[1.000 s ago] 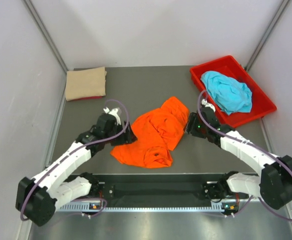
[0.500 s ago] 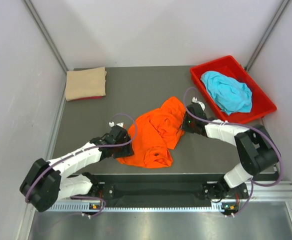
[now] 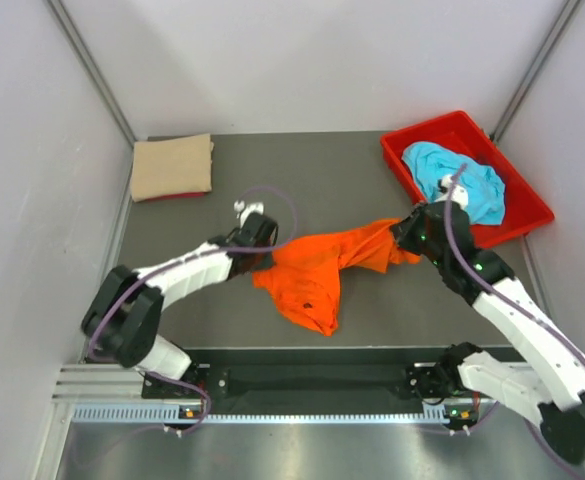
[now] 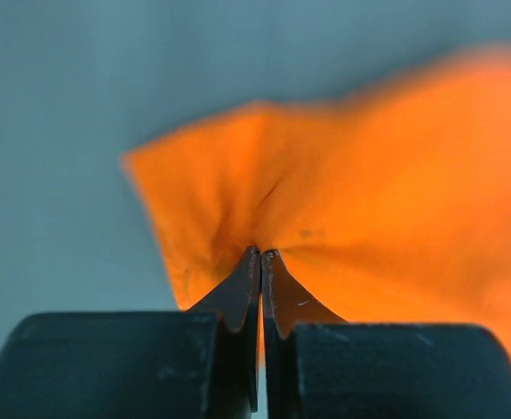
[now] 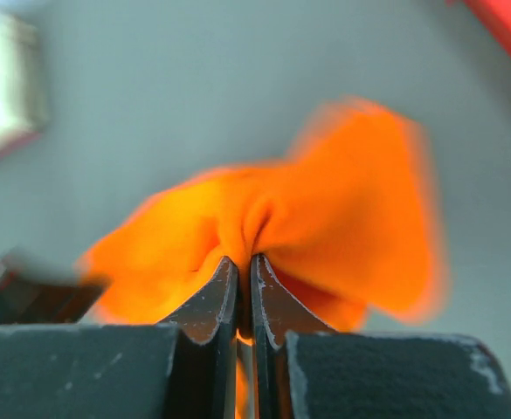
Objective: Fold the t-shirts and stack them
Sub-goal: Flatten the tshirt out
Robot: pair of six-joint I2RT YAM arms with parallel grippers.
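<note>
My left gripper (image 4: 261, 255) and right gripper (image 5: 244, 260) are both clenched on the bright orange cloth t-shirt (image 3: 317, 270), stretched between them over the grey table (image 3: 202, 215). If I pull apart too hard, a thin pinch may slip and drop it.

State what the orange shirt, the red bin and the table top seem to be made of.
The orange shirt: soft matte cloth, likely knit cotton; it puckers at the left pincer and drapes in folds.
The red bin: rigid, slightly glossy plastic by its look, with a straight moulded rim.
The table top: a smooth, matte grey sheet; material unclear.
</note>
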